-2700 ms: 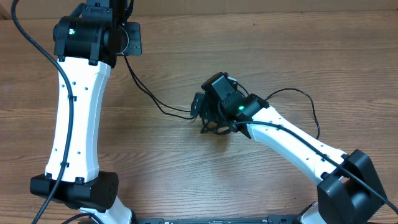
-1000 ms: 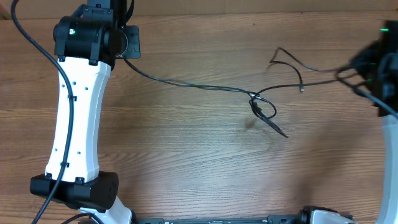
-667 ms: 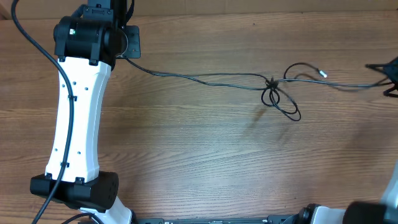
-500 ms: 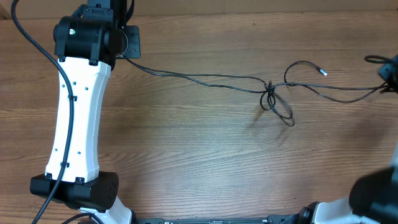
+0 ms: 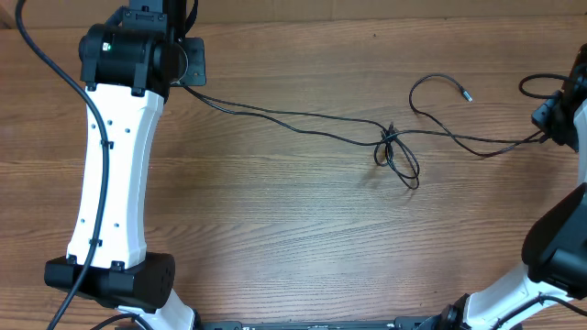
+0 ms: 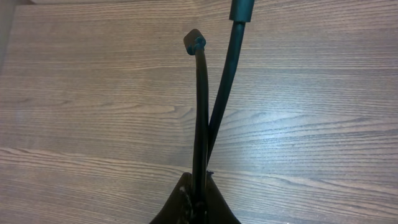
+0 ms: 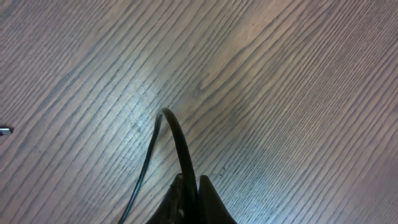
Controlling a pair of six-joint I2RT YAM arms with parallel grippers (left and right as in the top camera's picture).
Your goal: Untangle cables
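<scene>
The cables (image 5: pixel 303 121) are thin black cords stretched across the table from my left gripper (image 5: pixel 184 75) at the back left to my right gripper (image 5: pixel 548 126) at the far right edge. A small knot (image 5: pixel 389 139) with a loop (image 5: pixel 404 170) hanging from it sits right of centre. One free end with a silvery plug (image 5: pixel 468 94) curls behind the knot. In the left wrist view my left gripper (image 6: pixel 198 200) is shut on the cable (image 6: pixel 201 112). In the right wrist view my right gripper (image 7: pixel 191 194) is shut on a cable (image 7: pixel 179 140) that arches up and back down.
The left arm's white link (image 5: pixel 115 174) lies along the table's left side. The right arm's base (image 5: pixel 404 322) shows at the lower right. Bare wood tabletop (image 5: pixel 293 238) lies in front of the cables. A thicker black arm cable (image 5: pixel 46 64) runs at the far left.
My right gripper has pulled from the table's middle out to the right edge, drawing the bunched cables into a long line. In the last half second the line has sagged and the knot has slid slightly left.
</scene>
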